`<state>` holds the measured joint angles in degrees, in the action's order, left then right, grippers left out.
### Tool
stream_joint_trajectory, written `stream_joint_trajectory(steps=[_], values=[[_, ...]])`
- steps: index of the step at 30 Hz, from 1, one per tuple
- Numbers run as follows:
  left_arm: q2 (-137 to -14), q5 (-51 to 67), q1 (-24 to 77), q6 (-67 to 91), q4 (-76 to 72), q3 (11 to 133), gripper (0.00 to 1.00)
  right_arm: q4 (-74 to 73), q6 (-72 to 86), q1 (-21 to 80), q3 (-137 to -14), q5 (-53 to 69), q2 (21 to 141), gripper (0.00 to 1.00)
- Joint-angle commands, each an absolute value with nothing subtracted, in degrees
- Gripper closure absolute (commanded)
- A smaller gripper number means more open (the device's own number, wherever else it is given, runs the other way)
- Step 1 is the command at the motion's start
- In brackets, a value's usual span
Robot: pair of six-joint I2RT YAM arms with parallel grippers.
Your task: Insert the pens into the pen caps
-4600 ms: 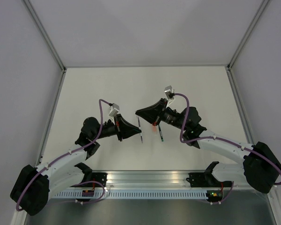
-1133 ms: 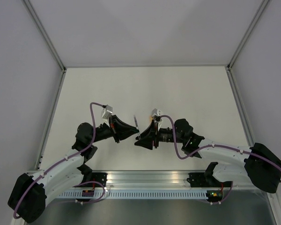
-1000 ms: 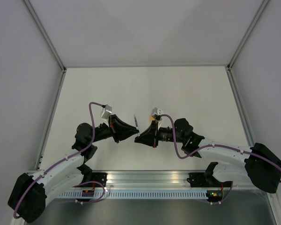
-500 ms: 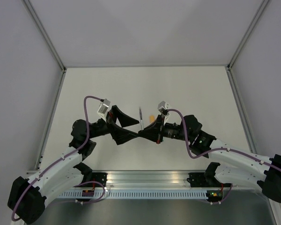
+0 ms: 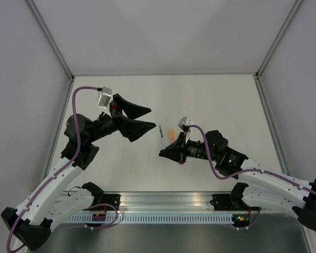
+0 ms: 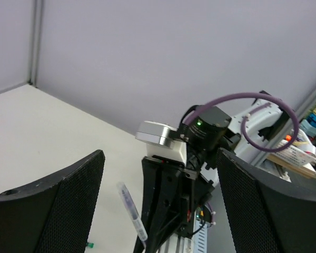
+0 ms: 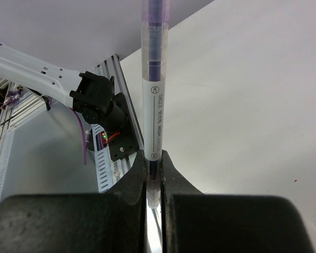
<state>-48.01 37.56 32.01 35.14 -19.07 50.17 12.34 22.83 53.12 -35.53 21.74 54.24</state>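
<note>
One pale pen (image 7: 154,79) stands over the middle of the counter (image 5: 216,100), towards its near edge, pinched at one end by the right gripper (image 5: 162,153), jaws tight on it; the left gripper (image 5: 150,116) gapes wide, holding nothing; an orange stub (image 5: 171,134) lies near; we judge capping is in hand; next, the left must move to the free tip and close there.

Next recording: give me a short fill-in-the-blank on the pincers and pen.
The pale pen is gripped by the ____ arm's pincer.
The left pincer stands ____, holding nothing.
In the top view, the small stub beside the pen is coloured ____.
Missing words: right; open; orange.
</note>
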Motion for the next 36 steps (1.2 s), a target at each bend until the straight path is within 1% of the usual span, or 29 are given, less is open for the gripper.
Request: stream_joint_trajectory(steps=[1, 2, 5, 8, 9, 11, 12, 14, 15, 16, 19, 28, 36], values=[[-50.97, 32.26, 32.08, 30.67, -8.28, 53.87, 0.12, 12.74, 22.32, 53.26, -37.27, 21.80, 53.44, 1.00], [-52.37, 31.47, 32.08, 30.93, -7.74, 54.14, 0.12, 12.74, 22.32, 53.35, -37.27, 21.97, 53.35, 1.00], [-55.28, 32.16, 32.08, 32.25, -7.47, 55.10, 0.20, 12.83, 22.41, 53.26, -37.27, 22.24, 53.79, 1.00], [-57.47, 34.71, 32.08, 34.01, -9.57, 55.28, 0.28, 12.92, 22.41, 53.26, -37.27, 21.71, 54.23, 1.00], [-57.65, 34.98, 32.08, 34.27, -10.02, 55.28, 0.33, 13.01, 22.41, 53.26, -37.27, 21.71, 54.32, 1.00], [-57.74, 35.24, 32.08, 34.54, -10.81, 55.11, 0.37, 13.10, 22.59, 53.26, -37.18, 21.71, 54.32, 1.00], [-57.57, 35.42, 32.08, 34.63, -11.16, 54.93, 0.43, 13.18, 22.67, 53.26, -37.09, 21.53, 54.23, 1.00], [-57.31, 35.59, 32.17, 34.72, -11.25, 54.41, 0.46, 13.18, 22.50, 53.26, -37.09, 21.18, 54.14, 1.00], [-57.13, 35.68, 32.08, 34.72, -11.60, 53.88, 0.51, 13.18, 22.67, 53.26, -37.09, 21.18, 54.14, 1.00], [-56.95, 35.86, 32.17, 34.89, -11.86, 53.53, 0.52, 13.18, 22.68, 53.26, -37.18, 21.18, 54.23, 1.00], [-56.78, 37.26, 32.08, 35.68, -13.01, 52.12, 0.56, 13.27, 22.76, 53.26, -37.27, 21.01, 54.49, 1.00], [-56.07, 41.04, 32.08, 38.14, -18.01, 47.55, 0.59, 13.36, 22.94, 53.35, -37.18, 20.30, 54.75, 1.00], [-55.72, 42.36, 32.17, 39.29, -21.09, 45.53, 0.66, 13.71, 23.11, 53.35, -37.18, 19.86, 55.28, 1.00]])
